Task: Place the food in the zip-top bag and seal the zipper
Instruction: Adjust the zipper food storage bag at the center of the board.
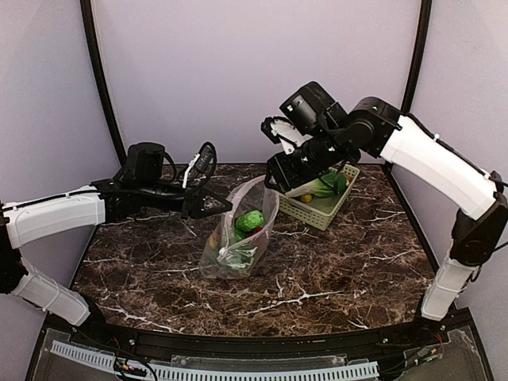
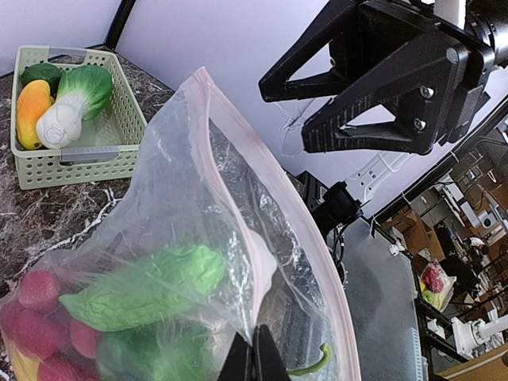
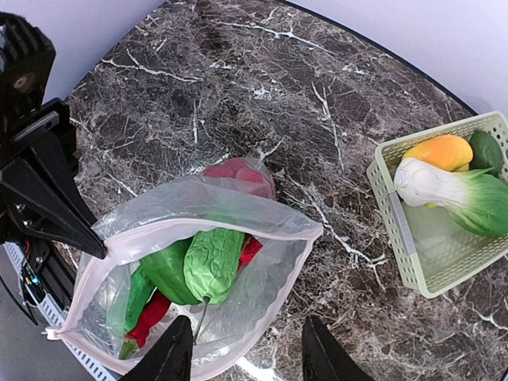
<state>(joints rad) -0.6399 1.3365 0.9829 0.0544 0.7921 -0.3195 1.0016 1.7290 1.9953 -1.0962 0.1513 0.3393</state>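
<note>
left claw clamped tight, right claw spread apart

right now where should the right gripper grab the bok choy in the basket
Probably the white stalk end of the bok choy, from straight above: it lies on its side in the basket, narrower than the leaves, orange piece close beside.

A dark marble-patterned desk with white veins carries two things: the clear zip-top bag standing near its middle, and a pale green lattice basket toward the far right, apart from it
</note>
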